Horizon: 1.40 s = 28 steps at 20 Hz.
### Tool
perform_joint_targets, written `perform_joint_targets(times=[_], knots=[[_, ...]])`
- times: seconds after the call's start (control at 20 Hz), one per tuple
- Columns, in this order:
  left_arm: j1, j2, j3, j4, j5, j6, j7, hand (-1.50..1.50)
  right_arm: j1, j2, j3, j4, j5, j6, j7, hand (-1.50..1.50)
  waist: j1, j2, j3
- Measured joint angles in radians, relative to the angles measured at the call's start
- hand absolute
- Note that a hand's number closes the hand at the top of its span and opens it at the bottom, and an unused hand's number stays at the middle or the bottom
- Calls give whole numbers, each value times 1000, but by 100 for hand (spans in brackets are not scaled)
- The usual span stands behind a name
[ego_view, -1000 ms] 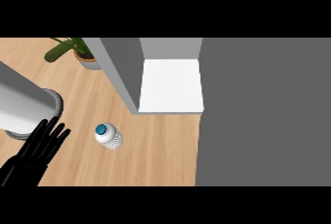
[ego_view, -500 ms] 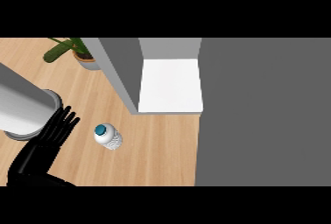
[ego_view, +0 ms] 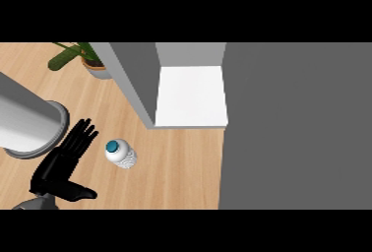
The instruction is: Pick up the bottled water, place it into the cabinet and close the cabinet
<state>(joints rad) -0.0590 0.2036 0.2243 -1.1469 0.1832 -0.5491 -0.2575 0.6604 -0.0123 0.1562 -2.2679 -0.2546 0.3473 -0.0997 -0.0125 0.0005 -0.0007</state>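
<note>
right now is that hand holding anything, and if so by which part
Nothing is held. The left hand is open, fingers straight, just left of the bottled water, which stands apart from it on the counter.

Matt wood-grain counter (ego_view: 174,167), clear ribbed plastic bottle (ego_view: 120,153) (glossy blue cap), smooth white cabinet shelf (ego_view: 190,96).

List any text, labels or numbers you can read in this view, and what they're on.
None can be read.
Bottled water: blue cap and clear body, no legible label.
Cabinet: plain white shelf and grey walls, no markings.
Potted plant and the grey cylinder: no writing.
</note>
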Motion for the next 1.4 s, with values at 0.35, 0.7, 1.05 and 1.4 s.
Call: perform_joint_targets(times=[0.35, 0.7, 1.05, 1.4], knots=[[-122, -2, 14, 261, -35, 9, -80, -150, 4, -2, 4, 9, -4, 5, -8, -150, -1, 0, 0], [-214, 2, 12, 525, -87, -15, -230, -150, 3, -8, -8, 27, -13, 12, -26, -150, -3, 2, -1], [-325, 3, 5, 735, -137, 14, -328, -150, -30, -17, -21, 35, -21, 12, -19, -150, -6, 3, -1], [-381, 18, 11, 855, -149, 6, -375, -150, -36, -14, -18, 44, -23, 12, -17, -150, -8, 3, 2]])
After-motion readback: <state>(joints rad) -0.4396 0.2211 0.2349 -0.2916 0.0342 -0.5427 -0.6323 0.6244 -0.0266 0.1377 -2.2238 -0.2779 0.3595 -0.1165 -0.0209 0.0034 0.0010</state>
